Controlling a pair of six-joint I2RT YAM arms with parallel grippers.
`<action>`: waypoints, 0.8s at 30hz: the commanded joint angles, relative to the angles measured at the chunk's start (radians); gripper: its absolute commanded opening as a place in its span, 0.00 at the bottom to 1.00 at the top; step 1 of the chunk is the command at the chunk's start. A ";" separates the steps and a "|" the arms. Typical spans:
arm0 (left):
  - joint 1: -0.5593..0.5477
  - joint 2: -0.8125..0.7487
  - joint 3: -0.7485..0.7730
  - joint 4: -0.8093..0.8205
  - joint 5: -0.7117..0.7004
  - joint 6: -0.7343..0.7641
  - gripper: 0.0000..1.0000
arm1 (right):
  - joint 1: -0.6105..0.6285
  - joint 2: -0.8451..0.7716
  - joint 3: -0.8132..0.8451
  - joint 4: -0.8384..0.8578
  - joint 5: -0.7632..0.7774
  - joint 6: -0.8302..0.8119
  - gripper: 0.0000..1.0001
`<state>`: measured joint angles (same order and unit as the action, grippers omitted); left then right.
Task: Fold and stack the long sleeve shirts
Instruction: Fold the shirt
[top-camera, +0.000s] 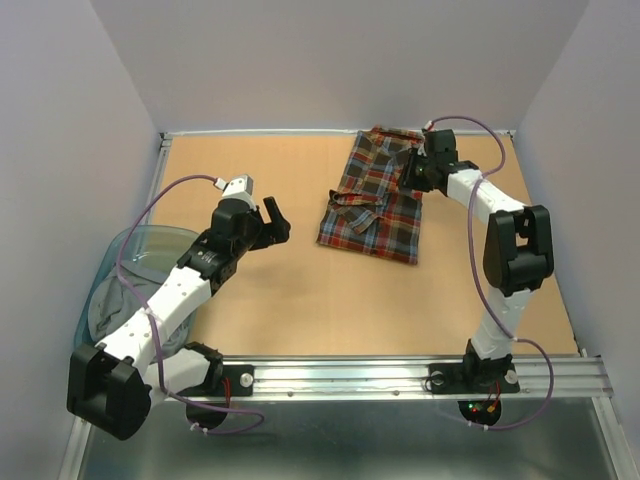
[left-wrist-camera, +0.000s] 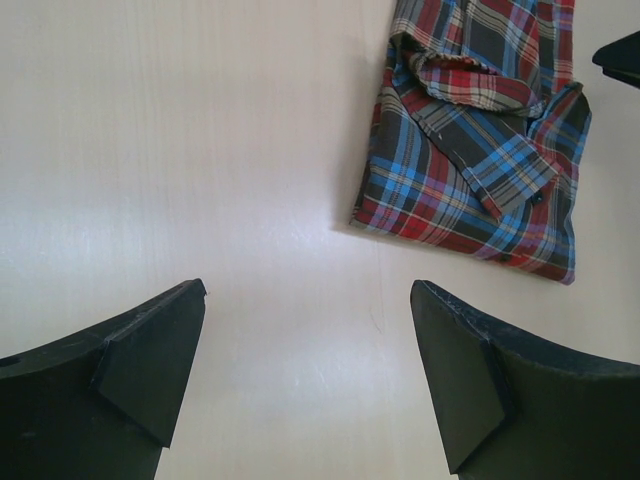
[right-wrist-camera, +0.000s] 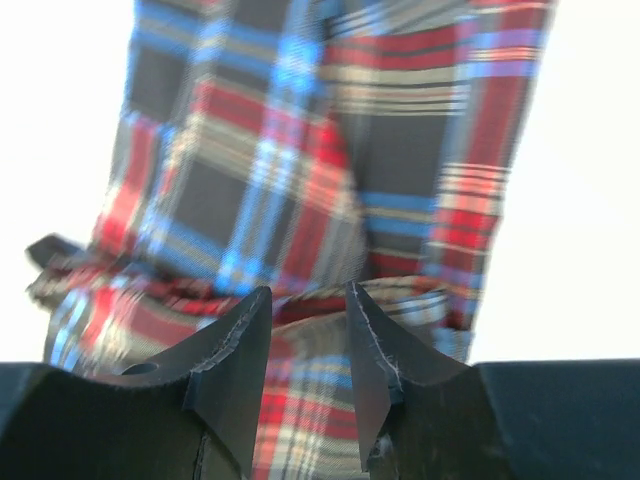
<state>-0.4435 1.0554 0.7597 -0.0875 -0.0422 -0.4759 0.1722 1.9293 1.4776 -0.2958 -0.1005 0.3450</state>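
Left gripper: jaws spread wide, holding nothing, above bare table. Nothing lies between its fingers. It stands well apart from the garment, which sits ahead and to its right.

Right gripper: jaws narrow, a thin gap between them with plaid cloth showing in that gap. The cloth is not pinched. This gripper sits over the right side of the long sleeve shirt, about midway along it.

Shirt: one, in red, blue and dark plaid. It lies partly folded in the middle of the table toward its back edge, with a sleeve cuff laid across its top.

Surroundings: one clear blue tub at the left edge, partly behind the left arm, holding grey cloth. One metal rail runs along the near edge and carries both arm bases.

Count: two arms, one shirt on the table, one tub.
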 joint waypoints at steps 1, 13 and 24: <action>-0.003 -0.017 -0.016 0.003 -0.064 -0.020 0.95 | 0.105 -0.125 -0.006 0.030 -0.117 -0.125 0.42; -0.001 0.052 0.000 0.009 -0.074 -0.061 0.95 | 0.427 -0.182 -0.192 0.034 -0.177 -0.213 0.48; -0.001 -0.021 -0.019 -0.029 -0.107 -0.055 0.95 | 0.421 -0.021 -0.131 0.030 0.056 -0.302 0.48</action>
<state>-0.4435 1.0840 0.7525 -0.1051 -0.1131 -0.5323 0.5941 1.8721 1.3098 -0.2825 -0.1425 0.0967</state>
